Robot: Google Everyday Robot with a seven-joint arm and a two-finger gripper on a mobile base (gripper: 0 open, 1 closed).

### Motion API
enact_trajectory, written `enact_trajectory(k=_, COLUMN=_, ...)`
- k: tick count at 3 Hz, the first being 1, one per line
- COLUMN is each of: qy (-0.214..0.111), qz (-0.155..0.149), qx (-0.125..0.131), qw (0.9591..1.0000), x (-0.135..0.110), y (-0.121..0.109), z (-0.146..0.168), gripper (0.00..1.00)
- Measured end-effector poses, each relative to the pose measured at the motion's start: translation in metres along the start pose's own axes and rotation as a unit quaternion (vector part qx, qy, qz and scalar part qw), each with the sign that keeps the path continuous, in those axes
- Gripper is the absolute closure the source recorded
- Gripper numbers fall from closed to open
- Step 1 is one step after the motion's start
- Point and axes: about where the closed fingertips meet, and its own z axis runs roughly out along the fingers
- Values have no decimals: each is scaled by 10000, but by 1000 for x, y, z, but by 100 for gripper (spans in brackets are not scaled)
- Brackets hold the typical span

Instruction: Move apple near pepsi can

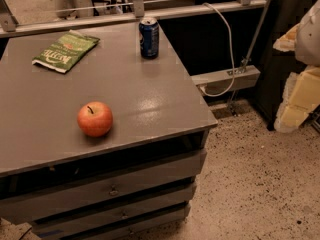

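Note:
The apple [95, 118] is round and red-orange with a short dark stem. It sits on the grey cabinet top [135, 84], front left of centre. The pepsi can [149, 37] is dark blue with a silver top and stands upright near the back edge, right of centre. The apple and the can are far apart. My gripper [300, 91] shows as a pale white and yellowish shape at the right edge of the view. It is off the cabinet, well to the right of both things, and touches nothing.
A flat green chip bag [65, 51] lies at the back left of the top. The cabinet has several drawers [110, 189] in front. A white cable [227, 44] hangs behind it over a grey ledge. Speckled floor [260, 184] lies to the right.

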Motion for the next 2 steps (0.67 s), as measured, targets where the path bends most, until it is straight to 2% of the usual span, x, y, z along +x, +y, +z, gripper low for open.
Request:
enact_trajectory(k=1, qy=0, qz=0, qx=1, qw=10000, x=0, y=0, z=0, gripper=0)
enact_trajectory(k=2, qy=-450, qz=93, qx=-148, qw=9988, x=-11, y=3, z=21, gripper=0)
